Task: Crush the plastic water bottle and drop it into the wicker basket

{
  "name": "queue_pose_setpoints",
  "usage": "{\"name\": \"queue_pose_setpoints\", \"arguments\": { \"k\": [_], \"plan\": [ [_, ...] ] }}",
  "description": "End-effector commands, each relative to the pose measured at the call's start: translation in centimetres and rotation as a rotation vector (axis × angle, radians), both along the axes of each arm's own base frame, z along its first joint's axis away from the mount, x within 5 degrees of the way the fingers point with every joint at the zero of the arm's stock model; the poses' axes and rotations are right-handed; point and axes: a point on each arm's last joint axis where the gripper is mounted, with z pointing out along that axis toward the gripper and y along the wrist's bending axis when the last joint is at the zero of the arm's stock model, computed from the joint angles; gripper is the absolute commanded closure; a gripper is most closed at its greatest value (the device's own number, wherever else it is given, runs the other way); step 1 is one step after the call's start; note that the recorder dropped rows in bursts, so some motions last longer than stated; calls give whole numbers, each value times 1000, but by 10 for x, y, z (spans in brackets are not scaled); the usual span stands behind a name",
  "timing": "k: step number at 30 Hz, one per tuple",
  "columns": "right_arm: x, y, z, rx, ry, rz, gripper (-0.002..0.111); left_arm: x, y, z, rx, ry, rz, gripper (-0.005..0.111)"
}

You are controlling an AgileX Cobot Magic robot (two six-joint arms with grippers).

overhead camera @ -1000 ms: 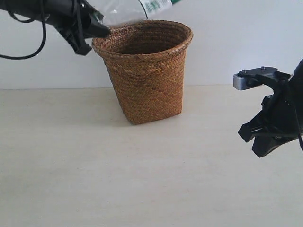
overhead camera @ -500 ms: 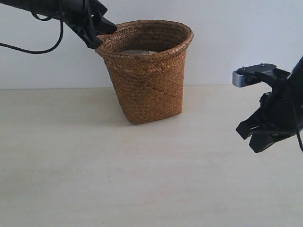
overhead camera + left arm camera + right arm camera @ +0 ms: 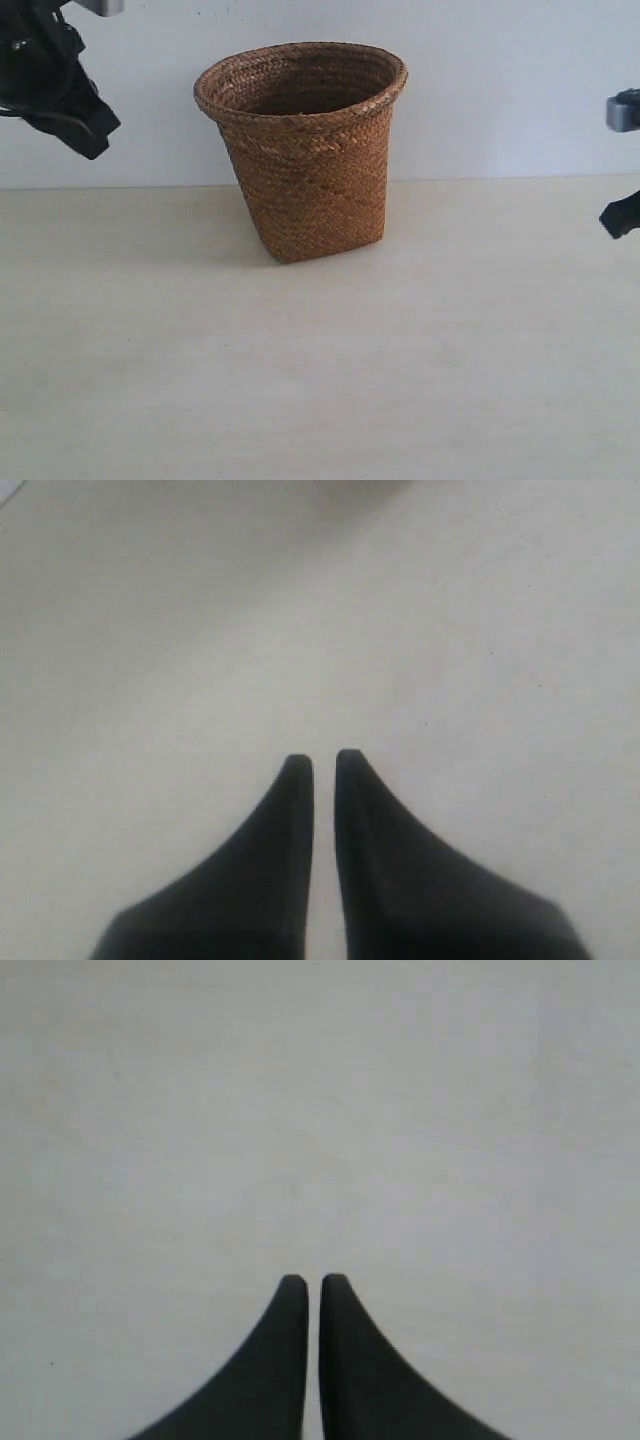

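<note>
The plastic water bottle is out of my sight in all three views; only the upper inner wall of the basket shows, and its depths are hidden behind the near rim, so I cannot tell whether the bottle lies inside. Counting from the left: one left arm (image 3: 52, 85), black with a cable, hangs high at the left edge of the exterior view, well apart from the basket and above the table. My left gripper (image 3: 323, 763) has its two dark fingers (image 3: 270, 860) drawn almost together, only a thin slit of pale surface between the tips, and nothing held. In the middle stands one wicker basket (image 3: 310, 170), upright, round flared rim on top, squarish base on the table (image 3: 320, 380), set near the back edge where the pale tabletop meets the white wall (image 3: 500, 90). Broad tabletop lies in front of it and on both sides, giving room to move. At the far right edge only a small piece of my right arm (image 3: 622, 213) shows, well apart from the basket. My right gripper (image 3: 313, 1284) likewise has two fingers (image 3: 365, 1370) pressed nearly together, a hairline gap between them, gripping nothing, above plain pale surface.
</note>
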Motion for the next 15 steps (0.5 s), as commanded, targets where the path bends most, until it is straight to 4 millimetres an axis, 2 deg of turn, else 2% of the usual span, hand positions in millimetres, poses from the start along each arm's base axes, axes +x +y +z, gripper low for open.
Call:
{"name": "queue_pose_setpoints", "arguments": {
  "k": [1, 4, 7, 10, 15],
  "plan": [
    [-32, -27, 28, -13, -179, -117, 108, -38, 14, 14, -31, -22, 132, 102],
    [-54, -25, 47, -6, -364, -131, 108, -63, 21, 17, -77, -101, 152, 102],
    [-85, -20, 61, 5, -539, -140, 108, -100, 32, 18, -151, -257, 179, 102],
    [-108, -14, 63, 36, -662, -118, 108, -126, 39, 9, -233, -368, 213, 102],
    [-134, -9, 59, 49, -820, -89, 108, -156, 47, -2, -296, -490, 209, 102]
  ]
}}
